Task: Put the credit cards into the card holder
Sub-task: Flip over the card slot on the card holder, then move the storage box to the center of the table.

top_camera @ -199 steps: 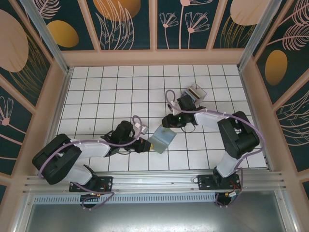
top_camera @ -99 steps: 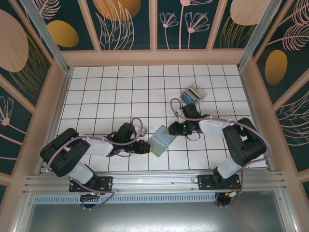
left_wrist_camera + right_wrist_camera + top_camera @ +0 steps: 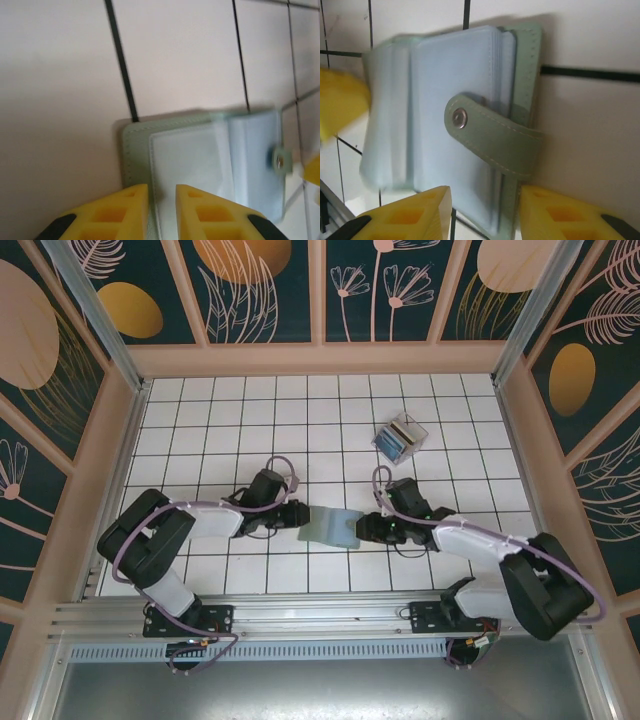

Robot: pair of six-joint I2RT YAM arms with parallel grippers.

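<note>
Fingers (image 3: pixel 117 210) of the left gripper (image 3: pixel 161 197) are part open at the holder's edge at 9 o'clock; right gripper (image 3: pixel 485 195), part open at 3, is at the strap (image 3: pixel 492 140) side.

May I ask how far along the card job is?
Done: the card holder lies open, sleeves showing. At hand: the left gripper is part open at its edge; the right gripper straddles the other, open. Left: the credit cards sit in the clear box; none visibly inserted.
</note>
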